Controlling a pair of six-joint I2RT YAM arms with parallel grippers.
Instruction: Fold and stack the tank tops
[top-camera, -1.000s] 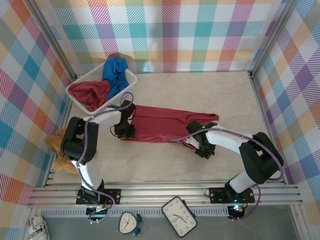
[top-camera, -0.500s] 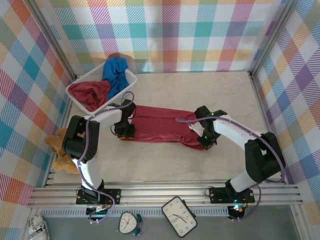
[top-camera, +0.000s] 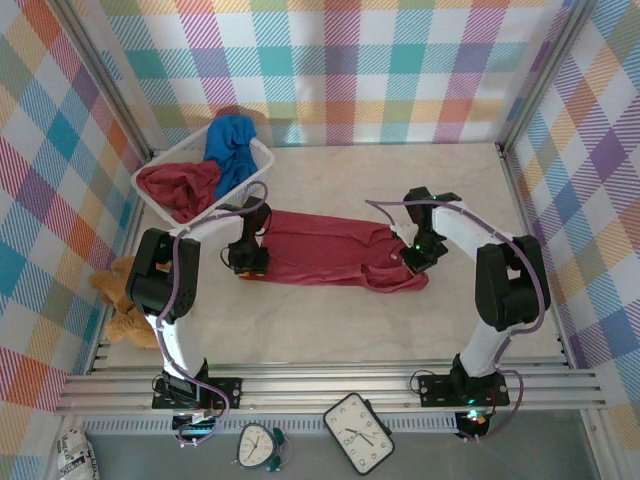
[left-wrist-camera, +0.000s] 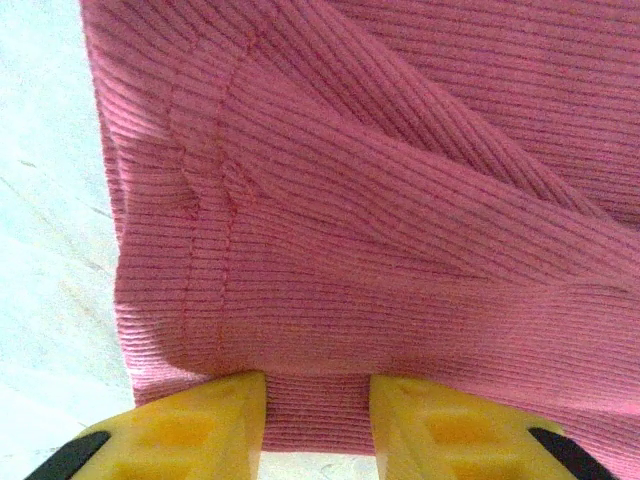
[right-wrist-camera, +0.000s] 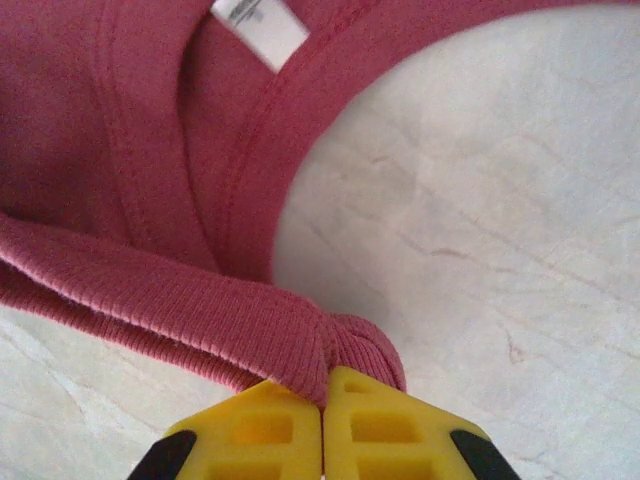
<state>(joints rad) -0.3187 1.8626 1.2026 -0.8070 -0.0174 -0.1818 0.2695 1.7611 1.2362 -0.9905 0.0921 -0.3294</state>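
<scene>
Now we note the red tank top (top-camera: 320, 250) lying flat between both tools: left gripper (left-wrist-camera: 318, 390) stands part open over its hem (left-wrist-camera: 215, 250), right gripper (right-wrist-camera: 323, 390) pinches a shoulder strap (right-wrist-camera: 200, 310).

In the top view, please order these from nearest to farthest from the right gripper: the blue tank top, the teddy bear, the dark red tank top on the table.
1. The dark red tank top: its strap is pinched in the right gripper.
2. The blue tank top: in the basket, far left.
3. The teddy bear: at the left edge.
</scene>
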